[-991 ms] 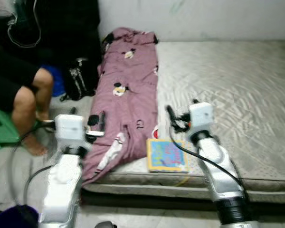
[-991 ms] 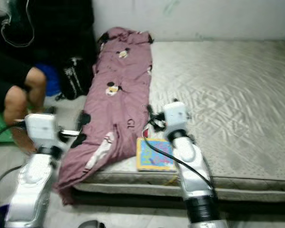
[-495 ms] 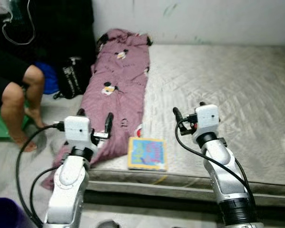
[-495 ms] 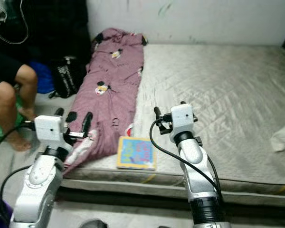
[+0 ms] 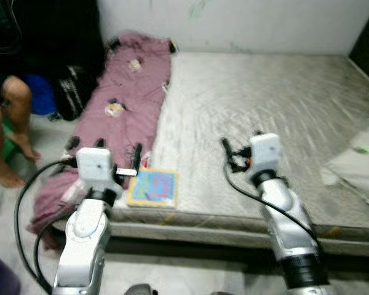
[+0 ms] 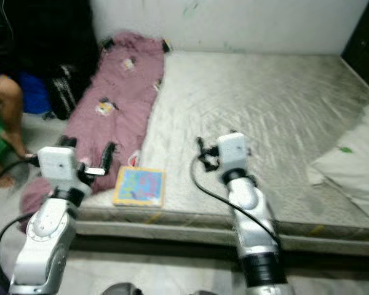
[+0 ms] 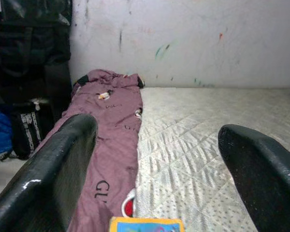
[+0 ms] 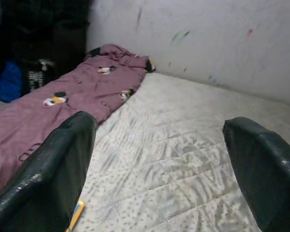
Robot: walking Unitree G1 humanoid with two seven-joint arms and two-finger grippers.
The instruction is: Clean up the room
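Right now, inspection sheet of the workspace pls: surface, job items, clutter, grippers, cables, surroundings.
Surface: grey quilted mattress low on the floor, against a marked white wall.
Job's things: mauve cartoon-print blanket along the mattress's left edge, spilling to the floor; colourful picture book flat at the front edge; white pillow at the right edge.
Clutter: black bag and a blue item on the floor by the blanket.
Grippers: left gripper open, held over the book's corner; right gripper open, above bare mattress.
Cables: black leads looped along both forearms.
Surroundings: a seated person's leg at far left.
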